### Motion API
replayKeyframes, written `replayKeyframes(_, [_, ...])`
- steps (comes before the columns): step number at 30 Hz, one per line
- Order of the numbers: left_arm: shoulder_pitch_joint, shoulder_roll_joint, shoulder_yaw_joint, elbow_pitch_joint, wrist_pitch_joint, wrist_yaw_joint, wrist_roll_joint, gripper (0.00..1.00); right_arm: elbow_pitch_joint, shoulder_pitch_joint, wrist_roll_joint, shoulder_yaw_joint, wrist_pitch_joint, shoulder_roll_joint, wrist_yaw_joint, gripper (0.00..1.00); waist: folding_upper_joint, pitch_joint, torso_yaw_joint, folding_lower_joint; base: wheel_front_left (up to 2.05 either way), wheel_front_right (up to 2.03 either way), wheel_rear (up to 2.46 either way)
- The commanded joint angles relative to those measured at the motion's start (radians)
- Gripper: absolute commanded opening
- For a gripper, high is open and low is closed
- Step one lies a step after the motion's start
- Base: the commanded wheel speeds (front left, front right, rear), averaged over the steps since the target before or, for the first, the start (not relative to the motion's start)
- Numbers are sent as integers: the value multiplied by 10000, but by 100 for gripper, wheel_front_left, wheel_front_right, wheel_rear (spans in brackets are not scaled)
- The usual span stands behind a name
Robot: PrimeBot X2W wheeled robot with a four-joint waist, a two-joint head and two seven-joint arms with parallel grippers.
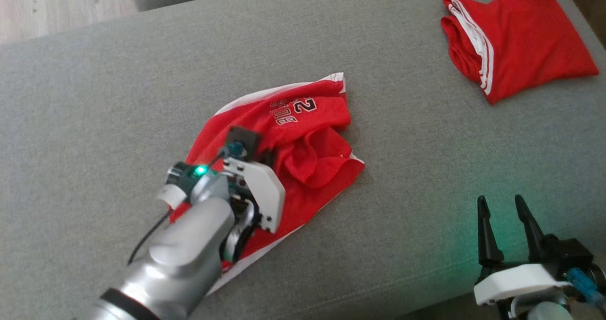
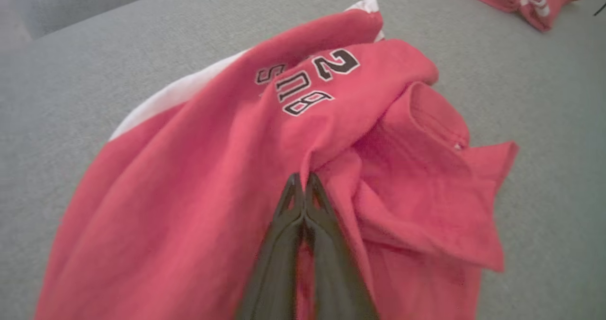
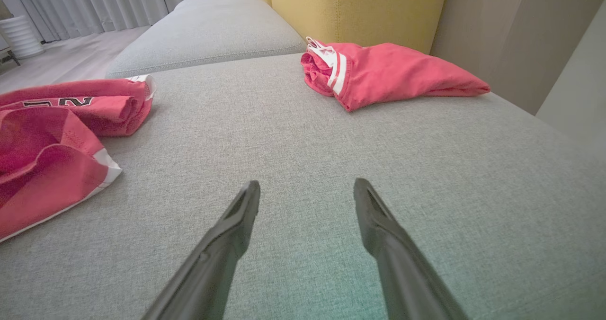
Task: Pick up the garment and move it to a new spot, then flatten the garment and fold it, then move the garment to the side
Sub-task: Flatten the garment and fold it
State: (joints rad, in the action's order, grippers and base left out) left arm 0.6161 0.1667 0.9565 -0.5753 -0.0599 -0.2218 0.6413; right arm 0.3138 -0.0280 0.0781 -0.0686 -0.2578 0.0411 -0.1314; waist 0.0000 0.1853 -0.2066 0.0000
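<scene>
The garment, a crumpled red jersey with white trim and black lettering, lies in the middle of the grey cushion. My left arm reaches over its near half. In the left wrist view my left gripper is shut, its tips pinching a raised fold of the garment just below the lettering. My right gripper stands open at the lower right, above bare cushion and well clear of the cloth. In the right wrist view the right gripper holds nothing, and the garment lies at the left edge.
A second red garment with white stripes lies folded at the cushion's far right corner, also seen as the folded garment before a yellow backrest. Another grey cushion adjoins behind. Wooden floor shows at far left.
</scene>
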Motion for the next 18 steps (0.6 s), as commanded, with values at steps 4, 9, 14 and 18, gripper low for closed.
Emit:
replayKeyframes(4, [977,68,-575,-481,531,-98,-99,0,-290,482,50,229,-40,91,7,100,0,130,13,0,0,0,0])
replayKeyframes(9, [1373,65,-1164,-1419,1443,-527,-23,0,-305,564,32,245,-40,91,7,100,0,255,37,0,0,0,0])
replayKeyframes(14, [1584,-68,-1590,-2426,2319,-725,130,0,-279,626,-8,244,-40,91,7,100,0,327,34,0,0,0,0])
replayKeyframes(18, [1764,-237,-1800,-3122,2825,-720,189,0,-237,662,-45,286,-40,91,7,100,0,335,-1,0,0,0,0])
